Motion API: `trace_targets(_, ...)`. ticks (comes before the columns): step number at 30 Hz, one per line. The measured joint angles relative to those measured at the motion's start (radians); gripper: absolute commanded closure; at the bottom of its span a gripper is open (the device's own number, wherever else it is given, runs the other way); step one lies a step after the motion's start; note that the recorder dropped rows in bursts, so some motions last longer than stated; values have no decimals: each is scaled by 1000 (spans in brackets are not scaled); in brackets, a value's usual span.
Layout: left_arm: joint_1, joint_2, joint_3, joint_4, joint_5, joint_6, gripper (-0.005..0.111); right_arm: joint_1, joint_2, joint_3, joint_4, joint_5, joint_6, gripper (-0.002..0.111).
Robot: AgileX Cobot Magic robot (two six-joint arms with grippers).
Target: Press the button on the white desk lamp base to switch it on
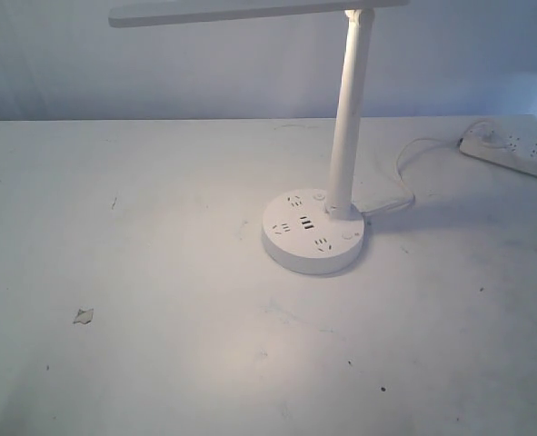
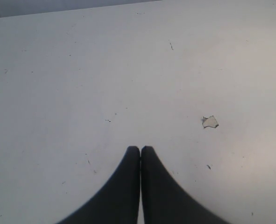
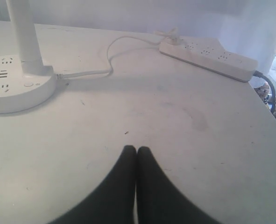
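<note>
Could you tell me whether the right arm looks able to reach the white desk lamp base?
Probably yes: only bare table lies between the shut right end effector and the lamp base; its cable and the power strip lie off that path.

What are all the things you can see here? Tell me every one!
lamp base: one, white, round, on the table right of the middle
lamp pole: one, white, rising from the base
lamp head: one, white, a long bar across the top edge
cord: one, white, looping from the base toward the power strip
power strip: one, white, far right end of the table
scrap: one, pale, small, on the table at the left
table: one, white, speckled, under everything
left gripper: one, black, jaws shut, above bare table near the scrap
right gripper: one, black, jaws shut, above the table, apart from the base
</note>
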Motion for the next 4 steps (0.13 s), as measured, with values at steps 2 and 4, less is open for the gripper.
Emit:
trace_targets(2, 0, 0, 0, 0, 0, 0, 107, 0, 0, 0, 0, 0, 0, 108)
trace_targets(4, 0, 0, 0, 0, 0, 0, 107, 0, 0, 0, 0, 0, 10, 108)
